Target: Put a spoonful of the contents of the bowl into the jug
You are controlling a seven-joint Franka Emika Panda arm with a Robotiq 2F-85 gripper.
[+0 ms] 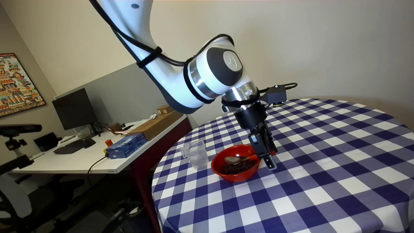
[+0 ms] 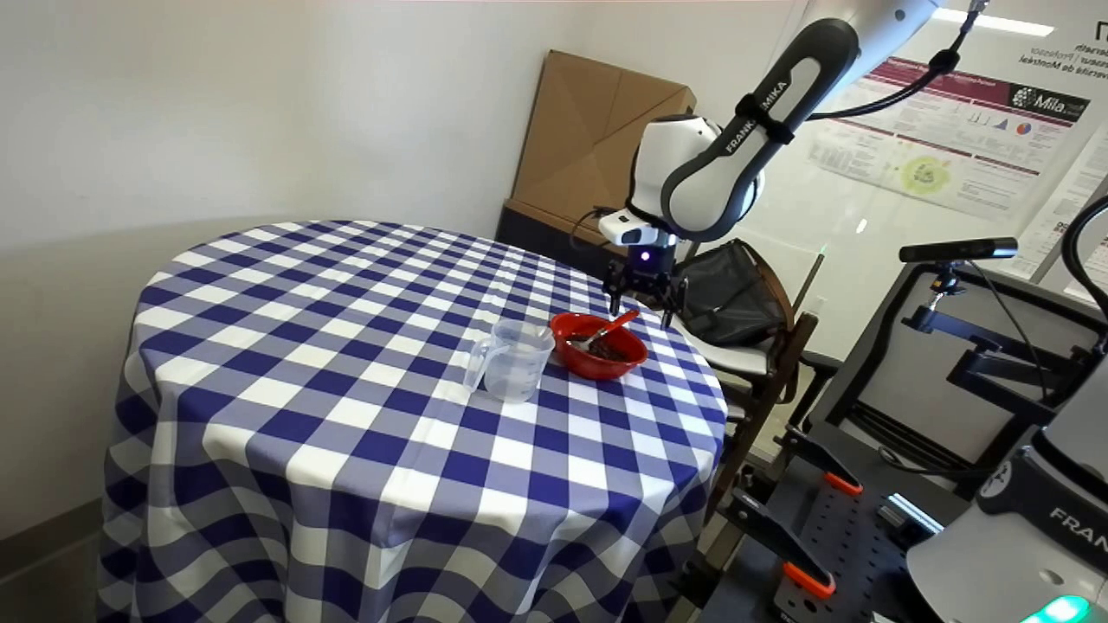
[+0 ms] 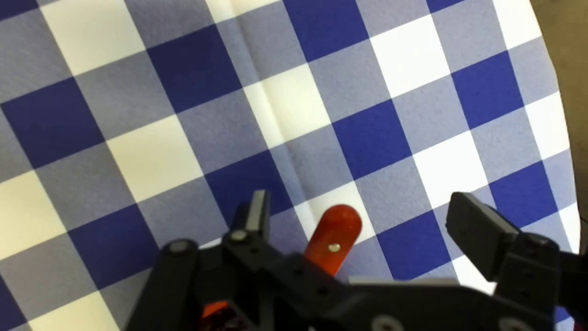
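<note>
A red bowl (image 1: 237,177) of dark, small contents (image 1: 239,168) stands on the checked tablecloth; the bowl shows in both exterior views (image 2: 595,369). A spoon (image 1: 233,160) with a red handle rests in it, handle leaning over the rim (image 2: 616,324). The clear jug (image 1: 198,156) stands upright beside the bowl, its handle facing away from it (image 2: 517,363). My gripper (image 1: 271,158) is open over the bowl's handle side (image 2: 640,311). In the wrist view the spoon's handle end (image 3: 334,236) lies between the spread fingers (image 3: 360,207), nearer one finger, with visible gaps. The bowl is mostly hidden there.
The round table with its checked cloth (image 2: 346,363) has its edge close to the bowl. A white desk (image 1: 106,163) with a blue box (image 1: 126,145) stands beside it. A chair with a dark bag (image 2: 727,294) and the base of my own arm (image 2: 1013,554) are near the table.
</note>
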